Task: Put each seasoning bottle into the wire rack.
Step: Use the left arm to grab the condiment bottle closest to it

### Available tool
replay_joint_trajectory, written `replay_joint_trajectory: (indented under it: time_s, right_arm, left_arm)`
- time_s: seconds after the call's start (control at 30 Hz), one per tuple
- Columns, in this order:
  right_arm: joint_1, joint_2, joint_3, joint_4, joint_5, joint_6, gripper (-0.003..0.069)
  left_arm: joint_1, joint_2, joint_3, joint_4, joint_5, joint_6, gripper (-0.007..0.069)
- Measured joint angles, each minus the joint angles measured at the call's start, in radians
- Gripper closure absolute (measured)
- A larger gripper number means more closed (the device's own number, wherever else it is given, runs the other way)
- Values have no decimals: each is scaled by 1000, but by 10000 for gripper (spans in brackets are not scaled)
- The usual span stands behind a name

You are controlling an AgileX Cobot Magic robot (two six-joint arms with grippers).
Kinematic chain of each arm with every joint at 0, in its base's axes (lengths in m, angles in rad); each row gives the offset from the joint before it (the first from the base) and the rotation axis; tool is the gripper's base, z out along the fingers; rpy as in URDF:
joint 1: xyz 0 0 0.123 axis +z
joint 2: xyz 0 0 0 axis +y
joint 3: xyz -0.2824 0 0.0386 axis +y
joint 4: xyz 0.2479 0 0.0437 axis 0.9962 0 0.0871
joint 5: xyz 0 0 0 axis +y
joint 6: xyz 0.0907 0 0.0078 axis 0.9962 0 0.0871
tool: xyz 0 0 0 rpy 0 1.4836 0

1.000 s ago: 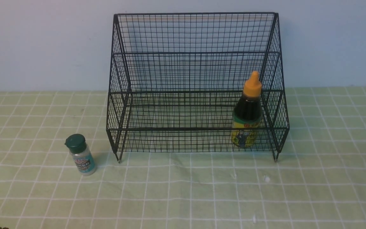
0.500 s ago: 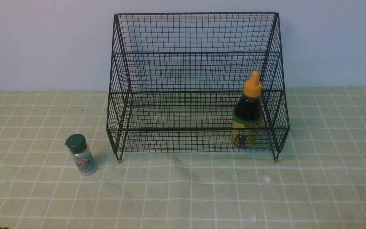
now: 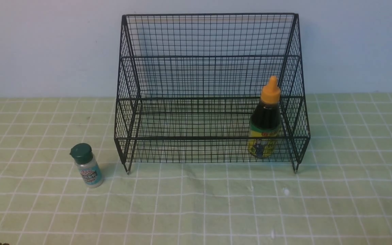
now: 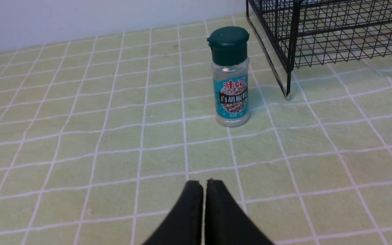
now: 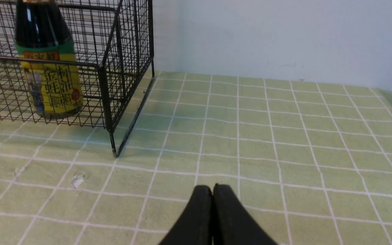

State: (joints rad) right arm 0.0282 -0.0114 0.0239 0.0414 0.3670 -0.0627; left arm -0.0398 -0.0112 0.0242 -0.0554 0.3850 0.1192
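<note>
With both the left gripper (image 4: pixel 204 182) and right gripper (image 5: pixel 212 188) clenched empty, and the shaker (image 3: pixel 87 166) standing outside the wire rack (image 3: pixel 199 137) toward the counter's left edge, may topple it if approaching unopened.

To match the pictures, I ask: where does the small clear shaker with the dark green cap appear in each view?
Front view: the small clear shaker with dark green cap stands left of the black wire-mesh rack.
Left wrist view: the shaker, upright beside the rack's corner leg.
Right wrist view: not in it.
Shared landmark: the rack.
</note>
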Motion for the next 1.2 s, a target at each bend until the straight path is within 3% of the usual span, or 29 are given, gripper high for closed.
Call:
replay_joint_trajectory:
  time_s: [0.67,0.77,1.13,1.2]
  right_arm:
    - [0,0,0,0,0,2,673]
    - [0,0,0,0,0,2,673]
    - [0,0,0,0,0,2,673]
    - [0,0,0,0,0,2,673]
  left_arm:
    - [0,0,3,22,-16,1,631]
    - [0,0,6,-6,-95,-27,631]
    - [0,0,5,-299,-668,-133,631]
    - [0,0,-24,-323,-677,-134,631]
